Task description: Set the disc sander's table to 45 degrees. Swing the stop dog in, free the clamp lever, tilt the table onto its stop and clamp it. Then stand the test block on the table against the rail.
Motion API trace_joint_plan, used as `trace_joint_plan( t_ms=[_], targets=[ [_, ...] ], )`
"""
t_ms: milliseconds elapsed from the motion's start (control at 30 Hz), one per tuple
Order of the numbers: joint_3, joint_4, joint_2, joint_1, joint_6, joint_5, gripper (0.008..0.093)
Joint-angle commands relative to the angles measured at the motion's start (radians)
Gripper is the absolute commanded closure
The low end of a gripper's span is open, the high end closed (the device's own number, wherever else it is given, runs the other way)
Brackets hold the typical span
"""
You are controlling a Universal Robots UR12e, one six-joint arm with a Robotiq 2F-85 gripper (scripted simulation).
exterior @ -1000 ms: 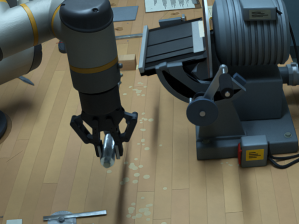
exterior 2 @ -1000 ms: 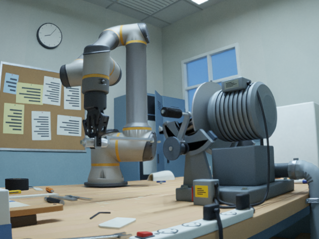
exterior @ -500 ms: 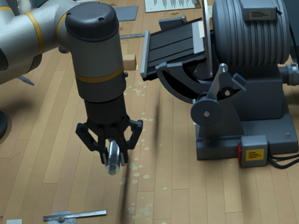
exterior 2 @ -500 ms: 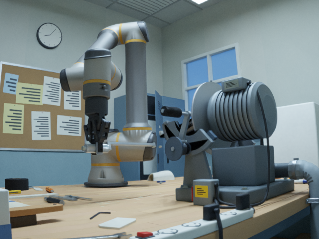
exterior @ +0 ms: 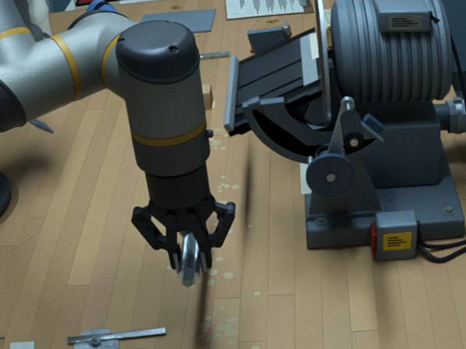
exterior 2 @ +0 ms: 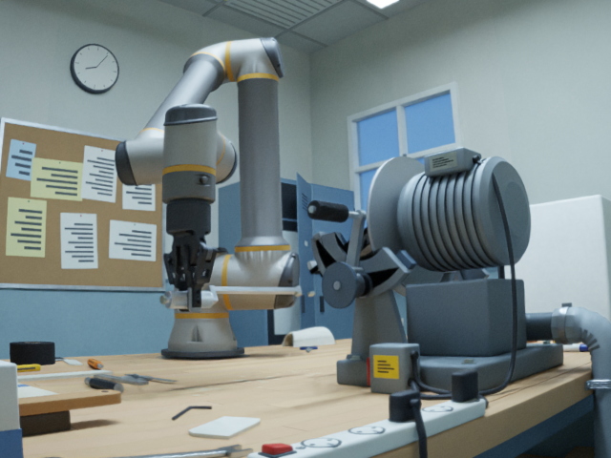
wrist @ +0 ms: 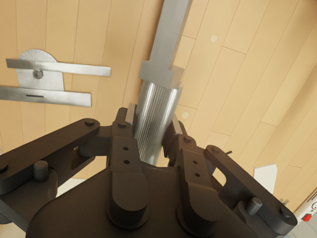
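A metal tool with a ribbed round handle (wrist: 153,123) and a long flat blade (wrist: 170,33) hangs well above the bench, gripped by its handle in my closed gripper (exterior: 188,259), left of the disc sander (exterior: 374,105). In the second side camera the tool (exterior 2: 217,295) lies level, pointing toward the sander. The sander's table (exterior: 272,78) is tilted steeply, its rail (exterior: 230,93) at the low end. The clamp lever (exterior 2: 329,211) stands up beside the round knob (exterior: 330,176). A small wooden test block (exterior: 207,95) sits on the bench behind my arm, partly hidden.
The sander's base and switch box (exterior: 395,235) stand to my right. A protractor and steel rule (wrist: 48,76) lie on the bench below me, with a white card (exterior 2: 224,426) and hex key (exterior 2: 190,410) toward the front edge. A power strip (exterior 2: 365,434) runs along that edge.
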Motion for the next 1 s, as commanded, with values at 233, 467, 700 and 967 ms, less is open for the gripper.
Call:
trace_joint_plan(
  t_ms=[233,467,700,967],
  targets=[
    [-0.004,-0.028,0.030,0.011,0.011,0.001,0.0934],
    [-0.009,-0.049,0.057,0.022,0.022,0.001,0.0934],
    [-0.016,-0.067,0.081,0.032,0.032,0.001,0.0934],
    [-0.024,-0.083,0.106,0.043,0.043,0.001,0.0934]
  ],
)
